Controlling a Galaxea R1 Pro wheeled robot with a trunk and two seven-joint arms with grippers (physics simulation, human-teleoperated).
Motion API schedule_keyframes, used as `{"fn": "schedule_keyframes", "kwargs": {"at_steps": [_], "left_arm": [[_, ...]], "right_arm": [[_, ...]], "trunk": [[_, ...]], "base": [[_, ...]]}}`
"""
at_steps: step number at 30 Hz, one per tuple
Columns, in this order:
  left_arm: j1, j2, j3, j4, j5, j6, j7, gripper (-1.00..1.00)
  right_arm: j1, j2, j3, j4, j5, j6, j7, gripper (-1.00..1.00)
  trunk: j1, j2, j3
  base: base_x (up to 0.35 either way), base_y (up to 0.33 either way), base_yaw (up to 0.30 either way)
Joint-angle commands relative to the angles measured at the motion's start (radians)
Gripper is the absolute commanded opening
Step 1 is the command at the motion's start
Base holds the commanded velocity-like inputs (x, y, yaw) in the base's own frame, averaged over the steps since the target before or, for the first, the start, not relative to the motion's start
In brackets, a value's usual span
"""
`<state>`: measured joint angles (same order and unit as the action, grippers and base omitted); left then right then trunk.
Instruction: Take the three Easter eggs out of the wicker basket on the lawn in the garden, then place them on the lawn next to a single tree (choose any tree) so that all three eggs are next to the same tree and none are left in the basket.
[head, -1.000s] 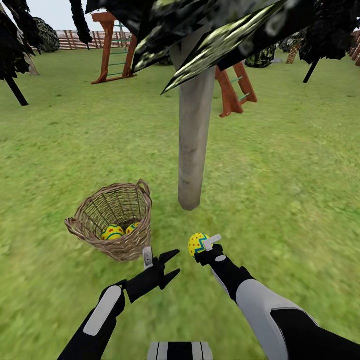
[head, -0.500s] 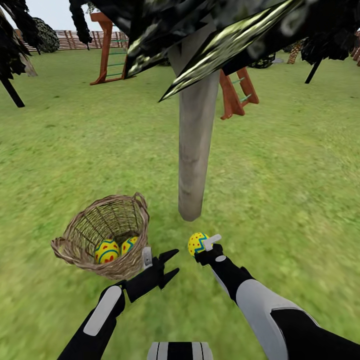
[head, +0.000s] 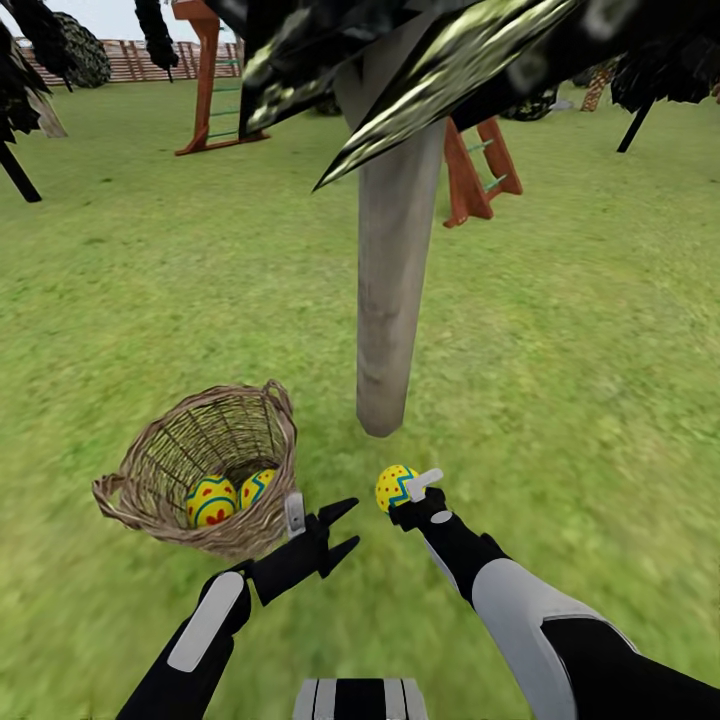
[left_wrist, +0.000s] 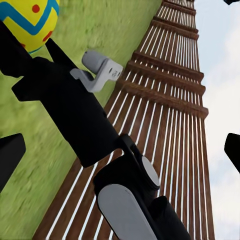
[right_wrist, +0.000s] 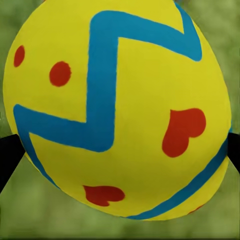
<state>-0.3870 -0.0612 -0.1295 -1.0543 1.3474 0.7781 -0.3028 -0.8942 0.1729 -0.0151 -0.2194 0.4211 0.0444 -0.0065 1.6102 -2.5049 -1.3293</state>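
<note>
My right gripper is shut on a yellow Easter egg with blue zigzags and red marks, held above the lawn just in front of the pale-trunked tree. That egg fills the right wrist view, and it also appears as the egg in the left wrist view. The wicker basket lies tilted on the grass to the left, with two eggs inside. My left gripper hangs open just right of the basket, empty.
A wooden playset stands behind the trunk, with another frame farther back left. Dark foliage hangs overhead. A slat fence closes the far side. Grass lies open to the right of the trunk.
The view has moved forward and to the right, so the tree and the basket look closer and the basket sits further left. Both arms keep their pose; the egg stays gripped.
</note>
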Motion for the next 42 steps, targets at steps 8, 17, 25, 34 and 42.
{"fn": "schedule_keyframes", "kwargs": {"at_steps": [8, 17, 25, 34, 42], "left_arm": [[-0.001, 0.0, 0.001, 0.0, 0.001, 0.004, -0.002, 1.0], [-0.001, 0.0, 0.001, 0.0, 0.001, 0.004, -0.002, 1.0], [-0.001, 0.0, 0.001, 0.0, 0.001, 0.004, -0.002, 1.0], [-0.001, 0.0, 0.001, 0.0, 0.001, 0.004, -0.002, 1.0], [-0.001, 0.0, 0.001, 0.0, 0.001, 0.004, -0.002, 1.0]], "right_arm": [[0.0, 0.0, -0.002, -0.002, 0.006, 0.008, 0.0, -1.0], [0.0, 0.0, -0.002, -0.002, 0.005, 0.008, 0.0, -1.0], [0.0, 0.0, -0.002, -0.002, 0.005, 0.005, 0.001, -1.0], [0.0, 0.0, -0.002, -0.002, 0.005, 0.005, 0.002, -1.0], [0.0, 0.0, -0.002, -0.002, 0.006, 0.003, 0.002, -1.0]], "trunk": [[0.003, -0.002, -0.032], [0.007, -0.004, -0.066], [0.011, -0.006, -0.097], [0.015, -0.008, -0.132], [0.019, -0.01, -0.163]], "base": [[0.0, 0.0, 0.0], [0.0, 0.0, 0.0], [0.0, 0.0, 0.0], [0.0, 0.0, 0.0], [0.0, 0.0, 0.0]]}}
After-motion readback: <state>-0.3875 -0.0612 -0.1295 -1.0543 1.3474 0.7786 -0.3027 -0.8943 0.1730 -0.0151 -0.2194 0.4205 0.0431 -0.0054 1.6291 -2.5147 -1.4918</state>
